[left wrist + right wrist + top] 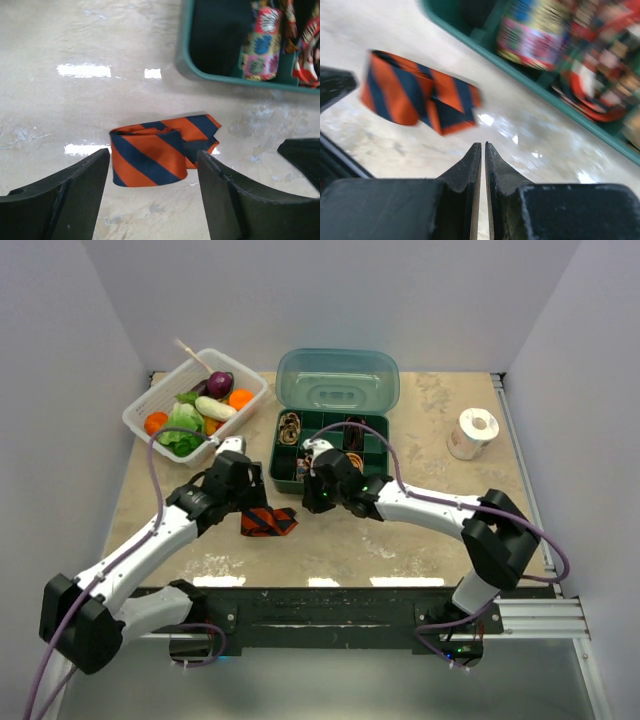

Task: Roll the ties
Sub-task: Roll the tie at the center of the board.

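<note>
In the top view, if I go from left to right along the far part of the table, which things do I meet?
The white basket of vegetables, the green box with open lid, the white tape roll.

The rolled tie (268, 522) lies on the tabletop (420, 530), just in front of the compartment box (220, 75) that holds coiled ties (262, 42) — left claw (152, 154) on its left, right claw (483, 146) on its right. A basket (160, 383) stands rear left, and a tape roll (472, 433) stands rear right.
</note>
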`<state>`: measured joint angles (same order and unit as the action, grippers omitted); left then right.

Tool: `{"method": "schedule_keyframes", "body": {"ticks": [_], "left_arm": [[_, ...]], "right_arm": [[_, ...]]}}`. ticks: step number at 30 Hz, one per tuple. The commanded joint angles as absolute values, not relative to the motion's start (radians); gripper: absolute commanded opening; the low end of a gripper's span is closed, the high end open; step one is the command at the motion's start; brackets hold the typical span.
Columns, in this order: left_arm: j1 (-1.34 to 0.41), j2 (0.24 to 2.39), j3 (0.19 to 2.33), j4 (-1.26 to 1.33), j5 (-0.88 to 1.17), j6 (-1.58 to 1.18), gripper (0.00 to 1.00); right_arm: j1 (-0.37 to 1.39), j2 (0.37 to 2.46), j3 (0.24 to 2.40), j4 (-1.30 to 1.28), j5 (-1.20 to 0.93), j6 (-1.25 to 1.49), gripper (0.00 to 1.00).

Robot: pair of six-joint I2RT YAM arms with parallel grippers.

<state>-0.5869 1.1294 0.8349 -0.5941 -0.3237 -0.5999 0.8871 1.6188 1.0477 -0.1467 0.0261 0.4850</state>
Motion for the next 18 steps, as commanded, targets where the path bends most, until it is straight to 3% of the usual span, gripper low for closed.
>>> {"method": "schedule_keyframes", "body": {"ticks": [1, 10, 18], "left_arm": [[-0.421, 1.020, 0.718, -0.454, -0.055, -0.565, 0.79], [-0.100, 0.931, 0.511, -0.250, 0.348, -0.616, 0.80], [0.000, 0.919, 0.368, -0.123, 0.439, -0.693, 0.80]], "right_arm": [[0.937, 1.693, 1.137, -0.037, -0.057, 0.466, 0.11], [1.000, 1.839, 1.268, 0.049, -0.152, 0.480, 0.11], [1.014, 1.905, 1.318, 0.061, -0.155, 0.485, 0.11]]}}
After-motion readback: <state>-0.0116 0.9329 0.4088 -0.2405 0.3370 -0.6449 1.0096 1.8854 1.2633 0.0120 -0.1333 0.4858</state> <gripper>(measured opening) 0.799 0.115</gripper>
